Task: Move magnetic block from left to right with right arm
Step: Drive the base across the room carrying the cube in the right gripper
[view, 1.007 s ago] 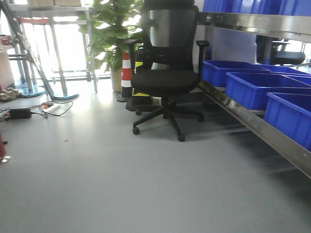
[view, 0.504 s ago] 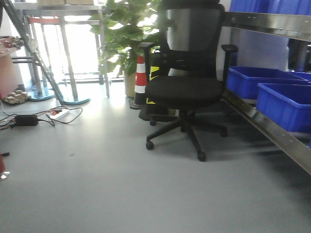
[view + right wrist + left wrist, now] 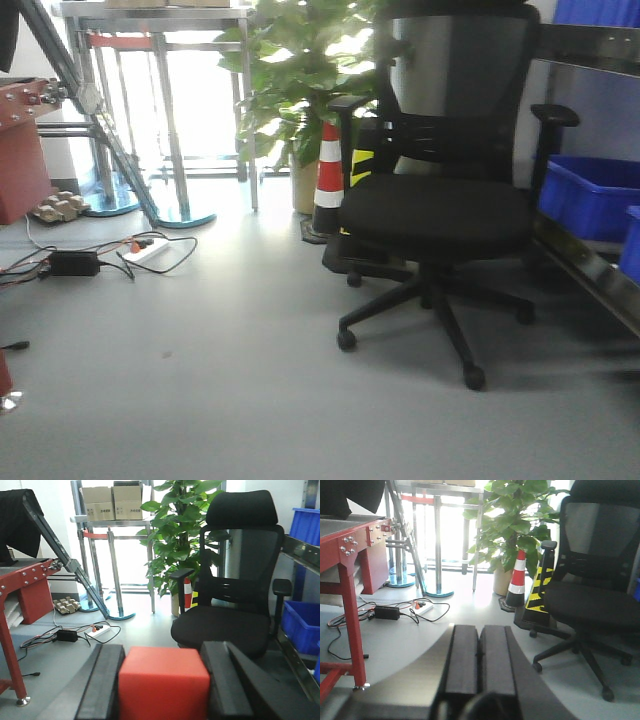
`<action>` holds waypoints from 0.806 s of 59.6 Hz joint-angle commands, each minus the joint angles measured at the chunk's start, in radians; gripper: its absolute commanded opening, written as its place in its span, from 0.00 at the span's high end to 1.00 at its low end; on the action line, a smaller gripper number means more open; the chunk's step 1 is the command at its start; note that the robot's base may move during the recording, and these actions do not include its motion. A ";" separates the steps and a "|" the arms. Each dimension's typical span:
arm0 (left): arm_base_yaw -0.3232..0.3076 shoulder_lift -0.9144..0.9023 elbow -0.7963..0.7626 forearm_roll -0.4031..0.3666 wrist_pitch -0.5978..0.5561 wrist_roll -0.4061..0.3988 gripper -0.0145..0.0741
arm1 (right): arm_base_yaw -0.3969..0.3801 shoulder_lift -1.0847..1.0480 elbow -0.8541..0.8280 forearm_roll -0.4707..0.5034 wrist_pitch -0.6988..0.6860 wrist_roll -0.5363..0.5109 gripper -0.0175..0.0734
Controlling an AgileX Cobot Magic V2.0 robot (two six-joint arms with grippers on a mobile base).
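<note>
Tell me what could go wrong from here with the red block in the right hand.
1. The magnetic block is pinched by two side faces in the right hand; a slip would likely drop it.
2. The office chair stands close ahead and could be struck.
3. Cables on the floor at left might snag the mobile base.

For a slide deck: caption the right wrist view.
Right gripper holds the red magnetic block between dark fingers, office chair and potted plant beyond.

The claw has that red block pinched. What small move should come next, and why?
Probably carry the red block rightward with the right gripper clamped: no surface to set it on shows ahead, only floor and an office chair.
</note>
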 commanded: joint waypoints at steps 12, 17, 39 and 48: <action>0.000 -0.013 0.010 0.000 -0.090 -0.004 0.97 | -0.004 -0.003 -0.026 -0.011 -0.092 -0.008 0.64; 0.000 -0.013 0.010 0.000 -0.090 -0.004 0.97 | -0.004 -0.003 -0.026 -0.011 -0.092 -0.008 0.64; 0.000 -0.013 0.010 0.000 -0.090 -0.004 0.97 | -0.004 -0.003 -0.026 -0.011 -0.092 -0.008 0.64; 0.000 -0.013 0.010 0.000 -0.090 -0.004 0.97 | -0.004 -0.003 -0.026 -0.011 -0.092 -0.008 0.64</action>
